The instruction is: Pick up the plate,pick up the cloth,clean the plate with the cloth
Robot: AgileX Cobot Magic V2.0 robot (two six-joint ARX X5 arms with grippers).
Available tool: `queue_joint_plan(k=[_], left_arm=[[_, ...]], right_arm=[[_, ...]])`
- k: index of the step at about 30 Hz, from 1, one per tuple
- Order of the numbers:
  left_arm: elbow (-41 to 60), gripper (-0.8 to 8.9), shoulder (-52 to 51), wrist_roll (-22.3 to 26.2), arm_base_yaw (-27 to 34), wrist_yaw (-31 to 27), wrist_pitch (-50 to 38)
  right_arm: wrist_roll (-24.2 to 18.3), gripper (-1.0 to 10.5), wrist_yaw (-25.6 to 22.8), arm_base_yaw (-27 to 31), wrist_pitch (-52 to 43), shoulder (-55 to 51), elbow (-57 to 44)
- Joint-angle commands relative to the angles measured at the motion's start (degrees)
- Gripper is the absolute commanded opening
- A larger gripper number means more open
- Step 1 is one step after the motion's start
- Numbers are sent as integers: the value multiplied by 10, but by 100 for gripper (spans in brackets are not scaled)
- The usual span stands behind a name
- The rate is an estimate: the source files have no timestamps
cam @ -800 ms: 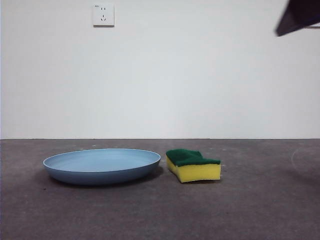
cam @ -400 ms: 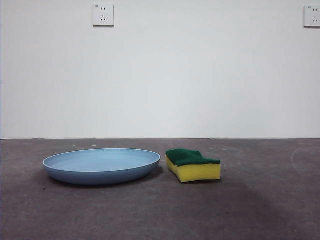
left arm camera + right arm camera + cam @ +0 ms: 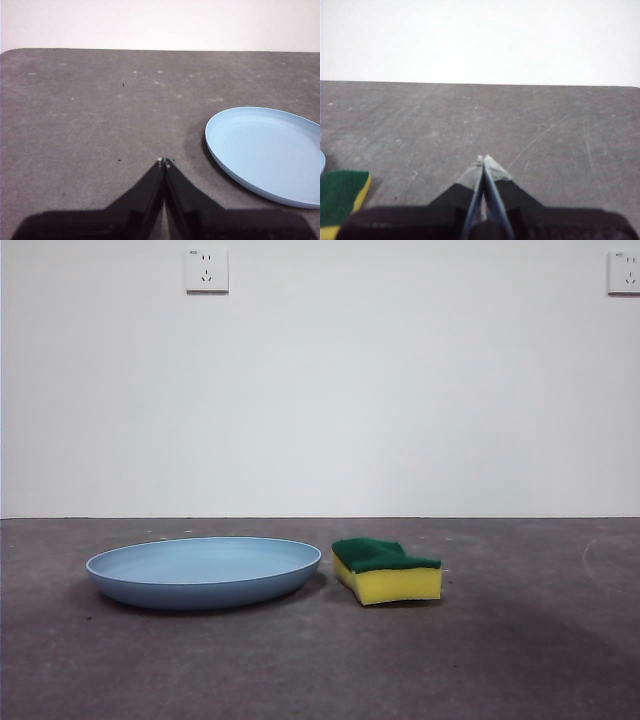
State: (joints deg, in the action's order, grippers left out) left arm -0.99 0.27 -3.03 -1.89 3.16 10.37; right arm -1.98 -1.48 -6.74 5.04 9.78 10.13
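The light-blue plate (image 3: 204,571) lies flat on the grey table, left of centre in the front view. It also shows in the left wrist view (image 3: 265,152). The cloth, a yellow sponge with a green top (image 3: 386,571), lies just right of the plate, close to its rim; it also shows in the right wrist view (image 3: 340,197). My left gripper (image 3: 163,162) is shut and empty, above the table beside the plate. My right gripper (image 3: 483,160) is shut and empty, off to the sponge's side. Neither gripper shows in the front view.
A white wall stands behind the table, with one socket (image 3: 206,270) high on the left and another (image 3: 623,272) at the top right. The table's far edge (image 3: 150,50) runs along the wall.
One second ago a dark arm tip hung at the top right corner of the front view. It has gone out of view, uncovering the right socket. Plate and sponge have not moved.
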Motion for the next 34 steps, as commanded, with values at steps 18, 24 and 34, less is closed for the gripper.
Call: queue_joint_plan(k=[18, 24, 34], left_arm=[[8, -3, -1, 0, 1, 0, -1], [8, -3, -1, 0, 1, 0, -1], [8, -3, -1, 0, 1, 0, -1]], right_arm=[[26, 1, 2, -1, 52, -97, -98], [42, 1, 4, -1, 50, -97, -98], [42, 1, -3, -1, 49, -97, -98]])
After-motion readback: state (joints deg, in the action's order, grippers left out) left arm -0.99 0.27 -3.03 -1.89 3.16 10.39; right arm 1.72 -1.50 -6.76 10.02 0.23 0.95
